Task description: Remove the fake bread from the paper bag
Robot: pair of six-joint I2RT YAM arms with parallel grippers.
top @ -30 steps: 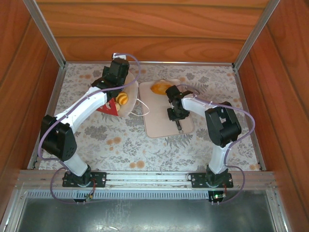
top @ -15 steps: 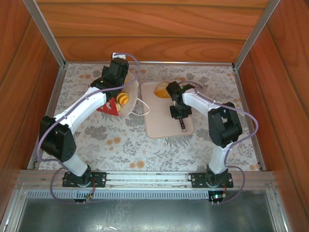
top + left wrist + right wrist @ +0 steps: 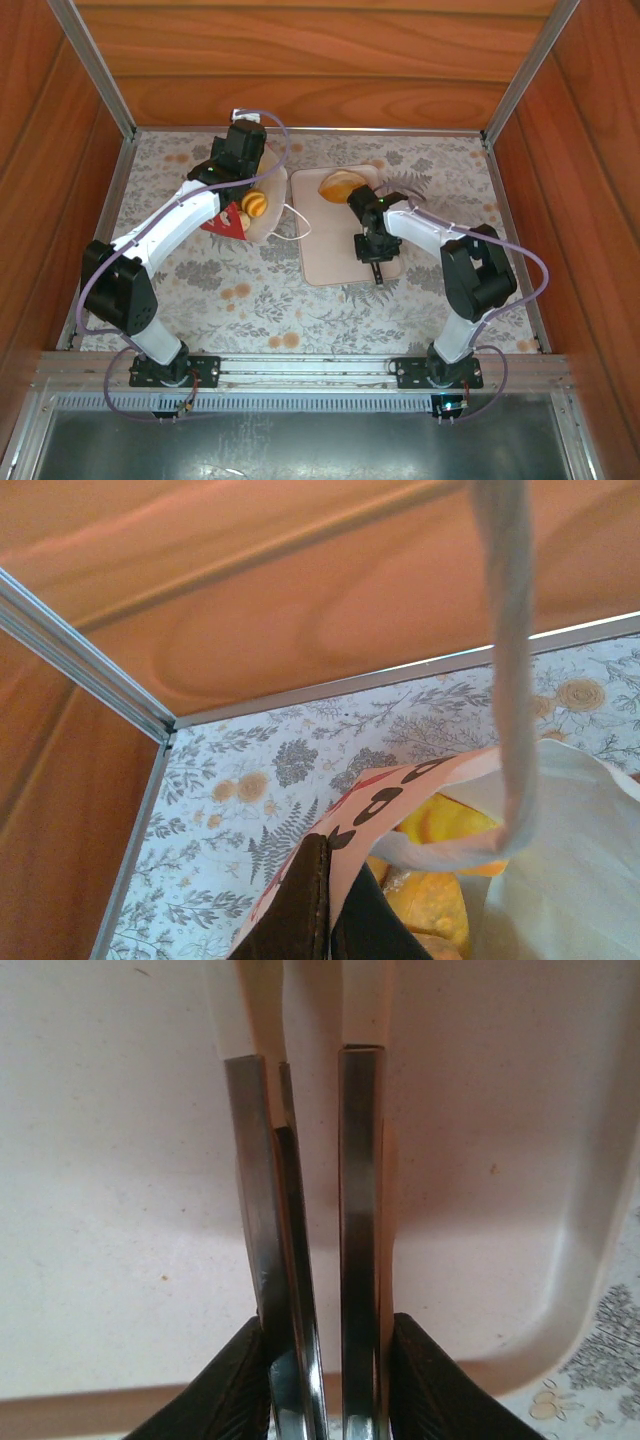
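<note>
Though just beside the paper bag (image 3: 226, 222), beige tray (image 3: 330, 255) with one bun (image 3: 338, 185).

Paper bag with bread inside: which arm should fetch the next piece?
Probably right: the right gripper holds tongs over the tray; the left gripper is clamped on the paper bag's rim.

The left arm (image 3: 170, 225) stretches forward, its left gripper (image 3: 325, 910) pinched tight on the rim of the paper bag (image 3: 385, 795). Right of the bag, the right gripper (image 3: 312, 1020) points down, jaws a narrow slit apart.
</note>
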